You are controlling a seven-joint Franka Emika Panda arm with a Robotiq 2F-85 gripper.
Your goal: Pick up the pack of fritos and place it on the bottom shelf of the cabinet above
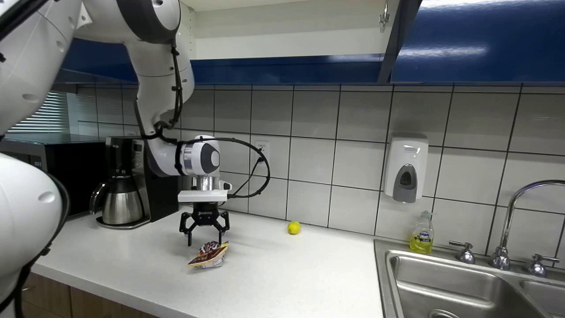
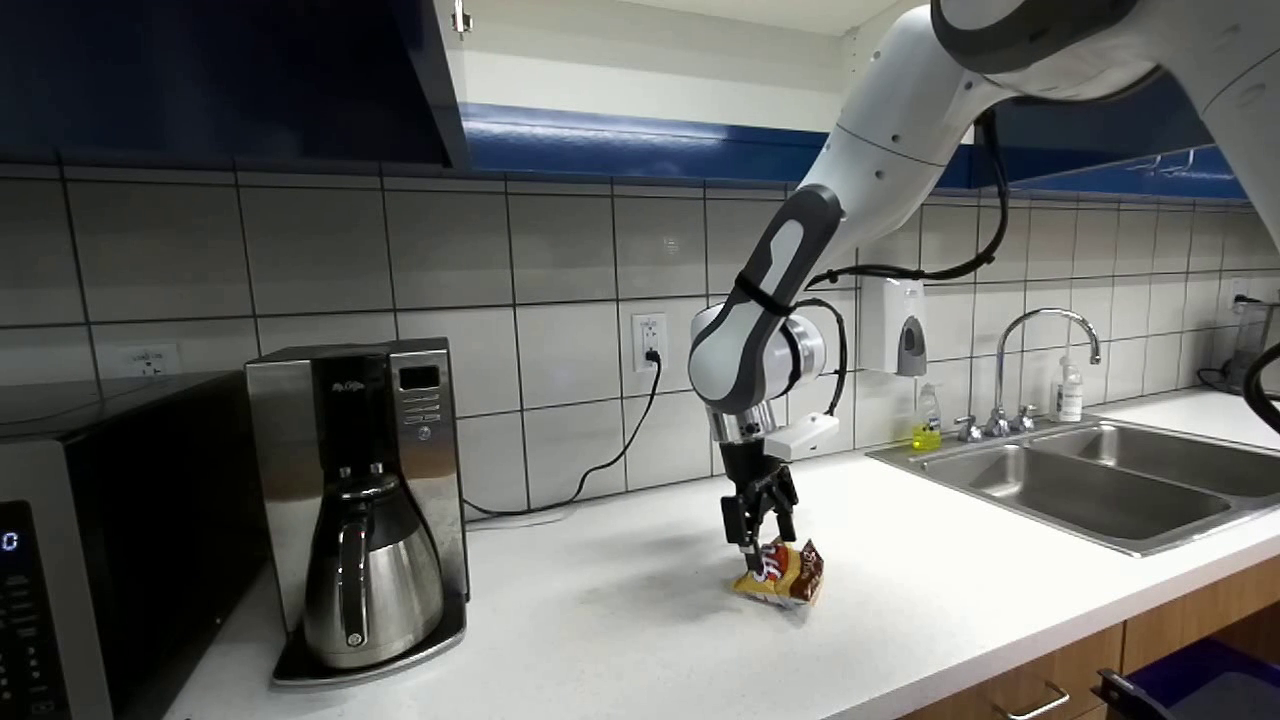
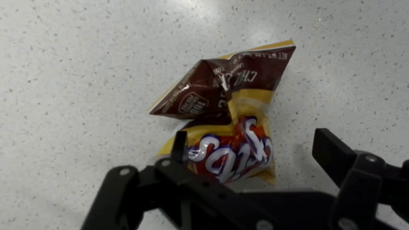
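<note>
The pack of Fritos [image 3: 227, 115] lies on the tabletop [image 1: 300, 278] just below the gripper [image 1: 205, 244], near 5 o'clock of it in an exterior view, with the open cabinet [image 1: 291, 42] high toward 1 o'clock. The gripper is spread wide and holds nothing. In the wrist view one finger [image 3: 179, 145] overlaps the pack's 8 o'clock edge, though whether they touch I cannot tell; the opposing finger [image 3: 334, 156] stands apart, toward 4 o'clock. The pack should be light, soft and a little slippery, a film bag with brittle contents, so a gentle pinch across the creased waist, between brown end [image 3: 217, 80] and lettering [image 3: 223, 159], looks best; squeezing the full belly hard could crush what is inside. A small shift toward 9 o'clock may centre it. In that view its long axis runs roughly from 12 to 6 o'clock: the flared brown end points to 12, and the lettering, upside down, fills the 6 o'clock half, whose last edge is partly hidden by the gripper.
</note>
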